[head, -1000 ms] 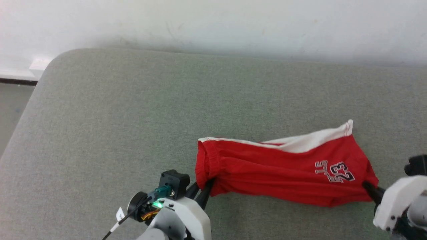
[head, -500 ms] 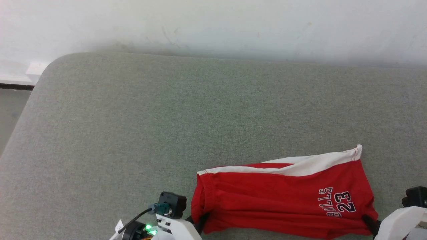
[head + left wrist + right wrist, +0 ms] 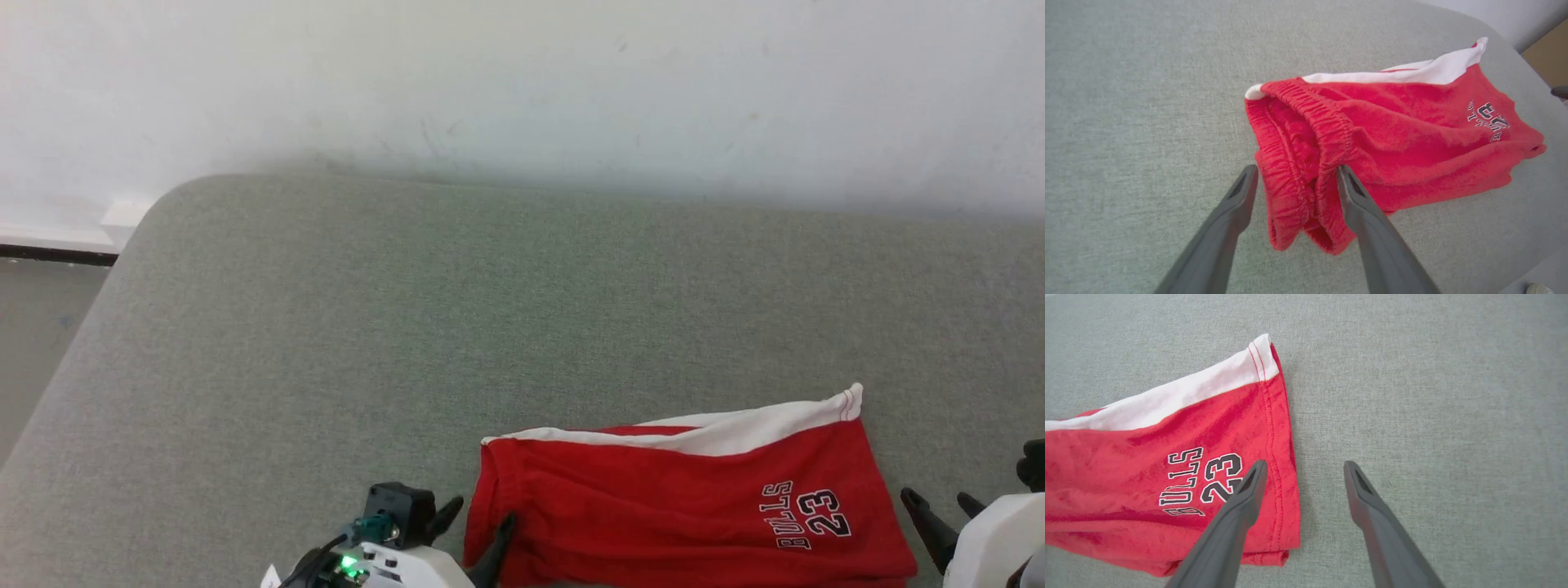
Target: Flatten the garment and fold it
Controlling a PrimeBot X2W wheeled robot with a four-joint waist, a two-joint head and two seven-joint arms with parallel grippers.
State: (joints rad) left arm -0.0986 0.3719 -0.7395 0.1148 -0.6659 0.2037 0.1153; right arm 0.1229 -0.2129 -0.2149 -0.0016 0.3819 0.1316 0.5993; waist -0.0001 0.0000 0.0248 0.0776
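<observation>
The garment [image 3: 678,506], red shorts with a white side stripe and a dark "23" print, lies on the grey padded surface, waistband to the left and leg hem to the right. My left gripper [image 3: 480,516] is open at the waistband's near corner. In the left wrist view its fingers [image 3: 1297,169] straddle the gathered waistband of the shorts [image 3: 1412,134] without pinching it. My right gripper [image 3: 935,498] is open just beyond the hem. In the right wrist view [image 3: 1305,464] one finger hovers over the printed leg [image 3: 1167,457] and the other over bare surface.
The grey fabric surface [image 3: 408,327] stretches far to the left and back to a white wall [image 3: 522,82]. Its rounded left corner drops off to the floor [image 3: 41,343]. A tan object [image 3: 1551,53] lies beyond the surface's far edge.
Both grippers were shut on the garment's near corners and have opened, letting it go. The shorts have settled flatter on the surface. The head camera has shifted too.
</observation>
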